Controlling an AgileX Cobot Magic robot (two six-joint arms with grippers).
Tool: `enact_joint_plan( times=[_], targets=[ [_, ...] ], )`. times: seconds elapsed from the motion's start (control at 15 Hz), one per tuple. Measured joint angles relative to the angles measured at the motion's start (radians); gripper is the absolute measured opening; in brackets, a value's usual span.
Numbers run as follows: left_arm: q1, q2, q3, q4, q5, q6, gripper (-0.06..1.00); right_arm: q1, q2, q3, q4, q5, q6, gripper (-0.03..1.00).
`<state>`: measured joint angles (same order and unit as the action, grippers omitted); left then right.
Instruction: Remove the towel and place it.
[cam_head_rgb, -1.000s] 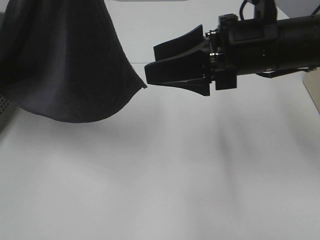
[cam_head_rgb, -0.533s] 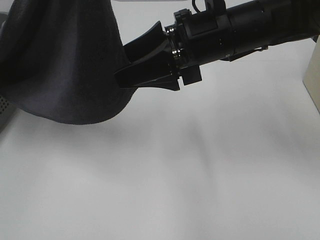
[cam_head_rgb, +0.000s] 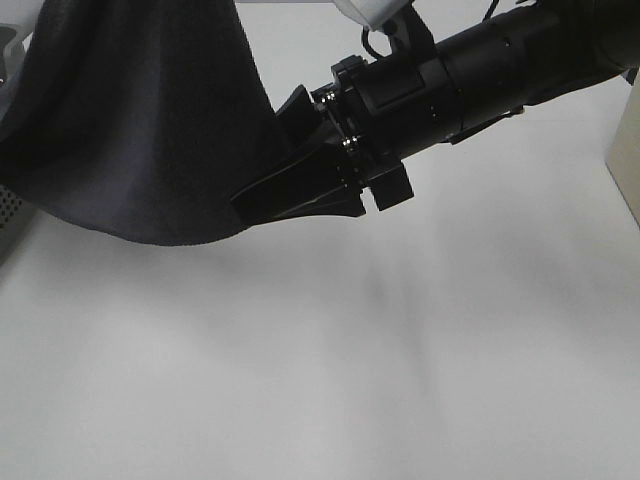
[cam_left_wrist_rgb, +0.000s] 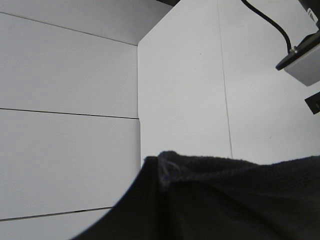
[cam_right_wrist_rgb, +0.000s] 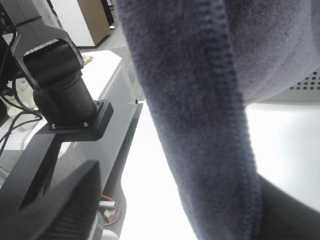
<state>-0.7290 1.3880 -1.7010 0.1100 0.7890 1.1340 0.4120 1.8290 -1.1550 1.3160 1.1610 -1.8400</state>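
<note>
Hanging clear of the white table, one dark charcoal terry towel fills the upper left of the high view, its lower edge curved and free of the tabletop. One black arm reaches in from the right; the right gripper has crossed the middle and sits at the towel's right-hand edge. Two fingers counted, spread apart, one above and one below the hem. Right wrist view: the fuzzy hem runs down between those two fingers; one finger stands off the cloth, while the other is just beside it, contact not clear. Left gripper: own fingers hidden, none countable; pressed together, and the left wrist view shows one folded bunch of towel gathered right where the jaws sit, so it pinches the cloth. One perforated grey basket shows at the left edge, partly behind the towel. One black arm base stands behind on a white bench. One black cable crosses white wall panels.
</note>
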Motion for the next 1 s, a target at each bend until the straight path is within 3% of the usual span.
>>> enact_joint_plan(
  times=[0.47,0.73,0.87,1.0],
  targets=[
    [0.0,0.009,0.0,0.008,0.0,-0.031,0.0,0.0,0.0,0.0,-0.011,-0.004,0.087,0.01],
    [0.0,0.009,0.0,0.009,0.0,-0.085,0.0,0.0,0.0,0.0,0.019,-0.01,0.174,0.01],
    [0.0,0.009,0.0,0.009,0.0,-0.096,0.0,0.0,0.0,-0.021,0.009,-0.035,0.32,0.01],
    [0.0,0.009,0.0,0.009,0.0,-0.106,0.0,0.0,-0.008,-0.084,-0.088,-0.05,0.548,0.01]
  ],
)
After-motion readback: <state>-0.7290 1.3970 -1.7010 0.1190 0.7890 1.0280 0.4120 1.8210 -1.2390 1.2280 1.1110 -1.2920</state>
